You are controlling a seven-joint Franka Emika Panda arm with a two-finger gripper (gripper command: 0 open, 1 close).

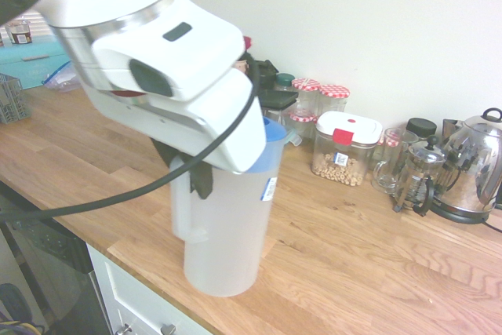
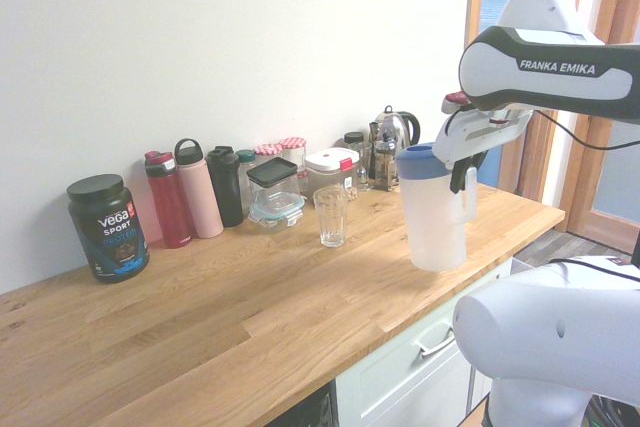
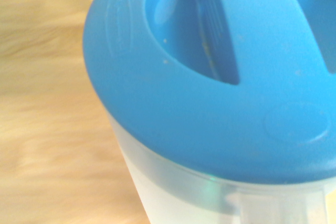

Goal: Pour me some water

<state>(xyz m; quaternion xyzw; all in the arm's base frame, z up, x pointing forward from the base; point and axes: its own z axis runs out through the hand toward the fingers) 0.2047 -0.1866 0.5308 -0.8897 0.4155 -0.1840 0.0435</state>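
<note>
First exterior view: the white arm is filling the upper left, reaching down over the wooden counter [image 1: 353, 256]. The gripper [image 1: 200, 174] is clamping its dark fingers on the handle of a tall translucent pitcher [image 1: 227, 233] with a blue lid [image 1: 271, 143]. The pitcher is being held upright near the counter's front edge; whether its base is touching the wood cannot be told here. Along the back wall are standing red-checked jars [image 1: 333, 93], a clear food box with a white lid [image 1: 345, 147], a glass mug [image 1: 388, 161], a coffee press [image 1: 420, 174] and a steel kettle [image 1: 471, 166], all well apart from the pitcher.

Second exterior view: the arm is coming in from the right, gripper [image 2: 463, 169] gripping the pitcher [image 2: 433, 217] by its handle. The pitcher is hanging upright, lifted clear above the counter [image 2: 250, 317] near its front right end. An empty drinking glass [image 2: 331, 215] is standing on the counter to the pitcher's left, apart from it. Further left by the wall are lining up a black tub [image 2: 108, 227], a red bottle [image 2: 168, 199], a pink bottle [image 2: 200, 190] and a dark bottle [image 2: 226, 185], with the kettle [image 2: 398, 137] behind the glass.

Wrist view: the blue lid [image 3: 210, 87] is filling most of the frame from close up, the cloudy pitcher wall [image 3: 173, 192] showing under it, blurred wood grain [image 3: 47, 103] alongside.
</note>
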